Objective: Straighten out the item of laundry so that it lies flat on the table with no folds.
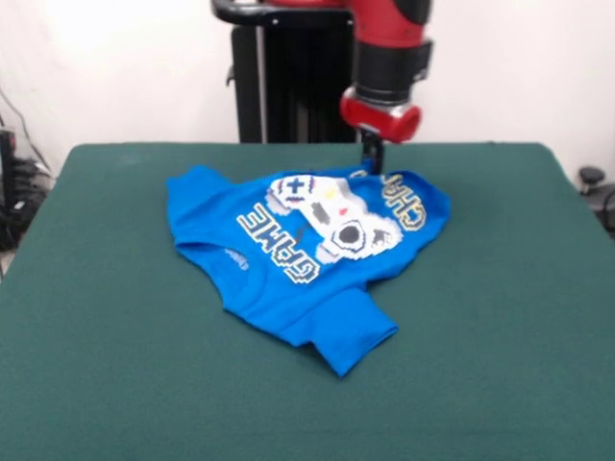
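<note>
The item of laundry, a bright blue T-shirt, lies crumpled near the middle of the dark green table. Its print faces up, with the white controller and "GAME" lettering readable and the second word bent over a fold at the far right. One sleeve sticks out toward the near edge. The gripper hangs from the red arm and holds the shirt's far right edge pinched in its fingers, a little above the table.
The black pedestal column rises behind the table's far edge. Cables hang off the left side and a small dark object sits beyond the right edge. Green tabletop surrounds the shirt on all sides.
</note>
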